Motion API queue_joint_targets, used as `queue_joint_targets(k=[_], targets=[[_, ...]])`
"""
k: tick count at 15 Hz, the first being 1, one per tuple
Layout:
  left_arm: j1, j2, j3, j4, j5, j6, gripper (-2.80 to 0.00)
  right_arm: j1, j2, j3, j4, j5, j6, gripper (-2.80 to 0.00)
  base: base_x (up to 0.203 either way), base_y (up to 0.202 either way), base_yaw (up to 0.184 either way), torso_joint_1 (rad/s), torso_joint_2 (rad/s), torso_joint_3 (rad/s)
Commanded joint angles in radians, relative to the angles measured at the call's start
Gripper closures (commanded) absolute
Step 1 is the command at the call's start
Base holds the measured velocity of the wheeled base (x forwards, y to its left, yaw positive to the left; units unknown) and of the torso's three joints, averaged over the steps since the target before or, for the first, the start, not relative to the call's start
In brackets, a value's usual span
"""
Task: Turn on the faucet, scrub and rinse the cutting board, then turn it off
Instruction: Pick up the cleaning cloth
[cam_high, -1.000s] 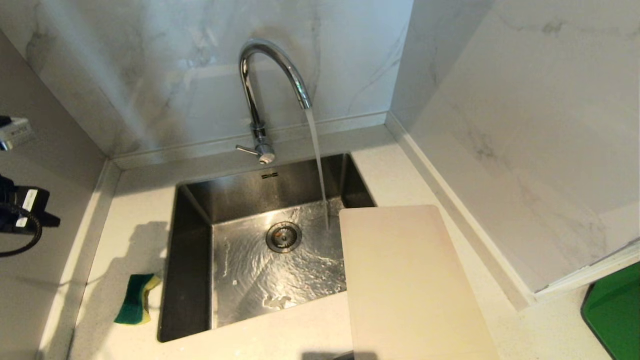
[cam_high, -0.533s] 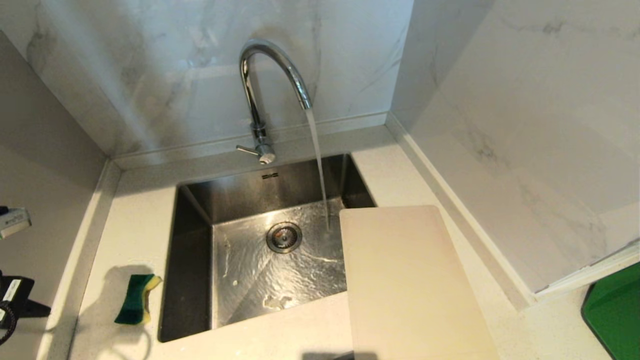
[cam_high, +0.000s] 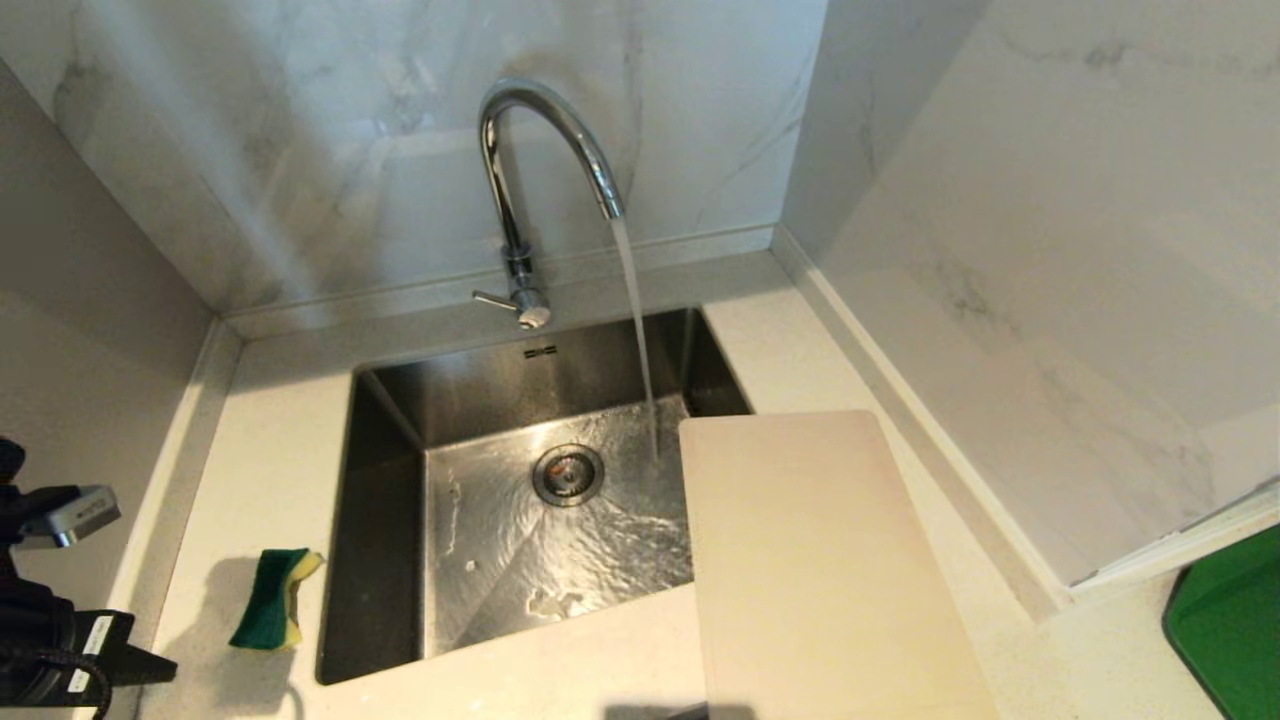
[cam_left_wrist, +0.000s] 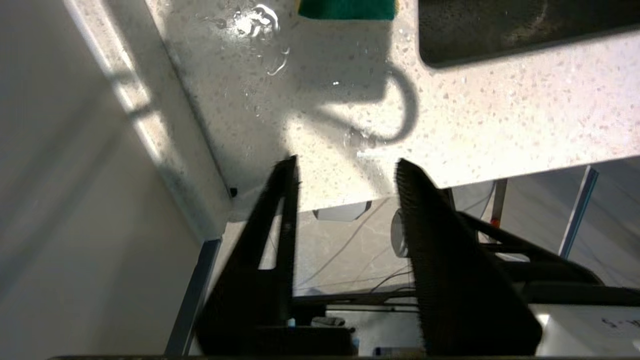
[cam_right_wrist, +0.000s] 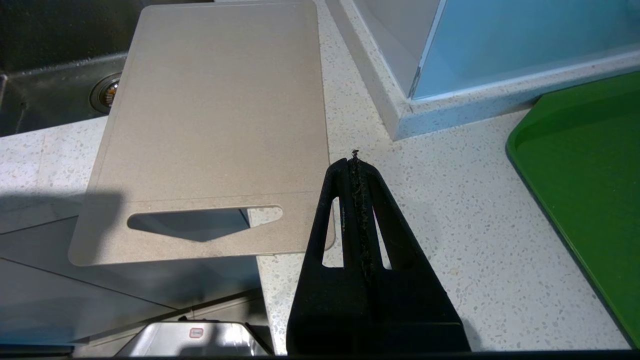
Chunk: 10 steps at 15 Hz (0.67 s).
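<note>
The left hand (cam_left_wrist: 345, 167) hangs over the tabletop's (cam_high: 270, 440) near edge, its fingers parted and holding nothing, near the sponge (cam_high: 272, 598). The right hand (cam_right_wrist: 356, 162) is clenched empty beside the cutting board (cam_high: 820, 570), which lies partly over the sink (cam_high: 380, 520). Water runs from the faucet (cam_high: 530, 160).

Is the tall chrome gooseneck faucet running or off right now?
Running. A stream of water falls from the tall chrome gooseneck faucet into the steel sink, rippling across its floor.
</note>
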Motion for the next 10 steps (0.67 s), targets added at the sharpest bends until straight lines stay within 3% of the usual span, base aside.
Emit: queue_joint_targets(k=[1,10], targets=[[-0.006,0.062,0.011,-0.027,0.001,-0.008,-2.8,0.0,0.0,0.0,0.0,0.0,0.0,0.0,0.0,0.0,0.0,0.0,0.0,0.0],[0.002,0.237,0.006,-0.188,0.013,-0.013,-2.8,0.0,0.0,0.0,0.0,0.0,0.0,0.0,0.0,0.0,0.0,0.0,0.0,0.0]])
